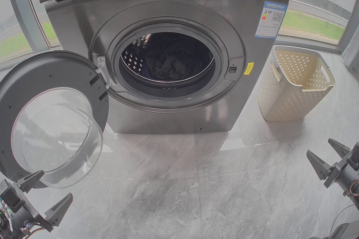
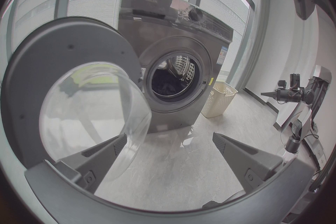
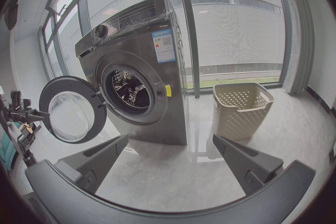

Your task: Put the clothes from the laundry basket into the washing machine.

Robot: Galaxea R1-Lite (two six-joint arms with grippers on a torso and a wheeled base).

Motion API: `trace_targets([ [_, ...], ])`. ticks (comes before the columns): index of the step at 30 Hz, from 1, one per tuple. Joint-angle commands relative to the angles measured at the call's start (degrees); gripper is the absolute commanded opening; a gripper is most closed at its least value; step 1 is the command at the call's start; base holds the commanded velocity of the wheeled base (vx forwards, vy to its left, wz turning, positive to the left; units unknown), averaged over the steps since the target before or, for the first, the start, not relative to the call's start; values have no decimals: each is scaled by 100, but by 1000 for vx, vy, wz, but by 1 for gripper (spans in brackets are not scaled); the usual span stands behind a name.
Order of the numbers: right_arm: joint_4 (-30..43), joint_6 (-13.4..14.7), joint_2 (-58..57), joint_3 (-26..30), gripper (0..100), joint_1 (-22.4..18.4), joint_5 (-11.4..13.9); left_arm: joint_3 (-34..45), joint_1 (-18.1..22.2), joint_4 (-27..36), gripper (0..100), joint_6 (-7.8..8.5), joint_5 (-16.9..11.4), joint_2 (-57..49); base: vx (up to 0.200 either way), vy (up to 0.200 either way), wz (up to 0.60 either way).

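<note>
**Clothes in the drum, both grippers' jaws spread and holding nothing**

Left gripper (image 1: 56,183): wedge-shaped fingers apart, nothing between them, low by the swung-out round door (image 1: 48,75), a matte grey ring with a domed clear glass bowl. Washing machine (image 1: 74,23): brushed grey metal box, wrinkled plastic film over the top panel. Dark crumpled clothes (image 1: 172,56) lie inside the perforated steel drum (image 1: 134,60). Just beside the machine stands the laundry basket (image 1: 284,101): cream plastic, perforated walls, upright on the glossy marbled floor (image 1: 194,183). Right gripper (image 1: 319,147): jaws apart, in front of the basket, not touching it.

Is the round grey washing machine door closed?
No, the round grey door stands swung open, leaving dark clothes visible inside the drum.
</note>
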Motion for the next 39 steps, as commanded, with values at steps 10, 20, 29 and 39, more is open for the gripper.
trace_targets([
  [10, 3303, -29, -3976, 90, 100, -1617, 212, 99, 2032, 2084, 100, 16, -721, -3003, -60, 0, 0],
  [20, 5403, -135, -5752, -33, 100, -2198, 959, 99, 2418, 2655, 100, 174, -89, -3196, -60, 0, 0],
  [29, 5368, -354, -5752, 99, 100, -2189, 730, 99, 2726, 2805, 100, -2, -238, -3636, 0, 0, 0],
  [39, 5377, -381, -5752, 99, 100, -2189, 730, 99, 2717, 3007, 100, 280, -387, -3636, 0, 60, 0],
])
